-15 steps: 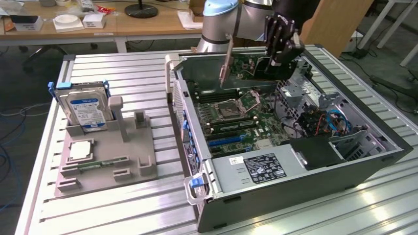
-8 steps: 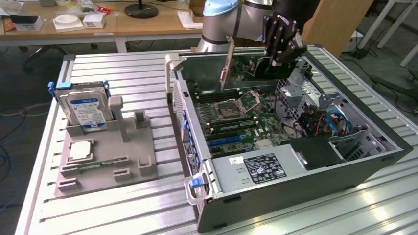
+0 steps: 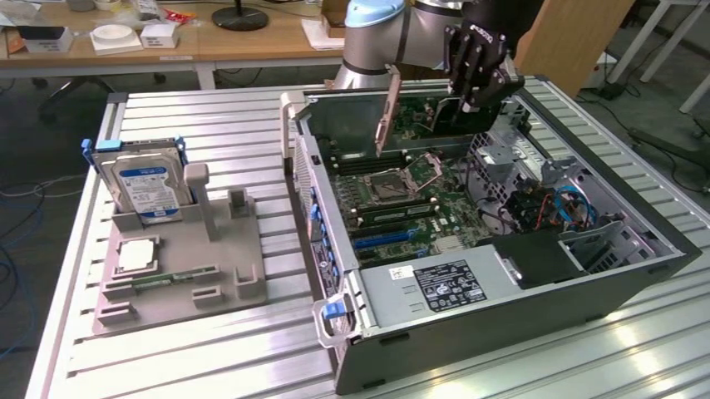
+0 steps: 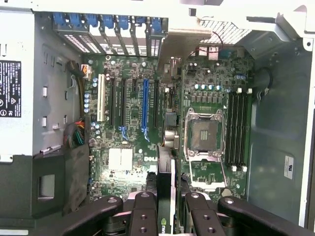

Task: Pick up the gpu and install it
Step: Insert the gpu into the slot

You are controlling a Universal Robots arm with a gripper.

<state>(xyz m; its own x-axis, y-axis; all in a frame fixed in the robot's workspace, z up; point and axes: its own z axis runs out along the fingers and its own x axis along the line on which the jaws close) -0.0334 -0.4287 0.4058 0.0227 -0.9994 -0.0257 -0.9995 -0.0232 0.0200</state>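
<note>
End effector (image 4: 170, 211) clamped on the gpu (image 4: 166, 172), edge-on above the motherboard (image 4: 133, 103).

Bright, even light; soft shadows

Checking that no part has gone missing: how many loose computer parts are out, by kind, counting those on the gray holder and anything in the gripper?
Hard drive: 1
Memory stick: 1
Square silver chip: 1
gpu, held in the gripper: 1
Total: 4
</note>
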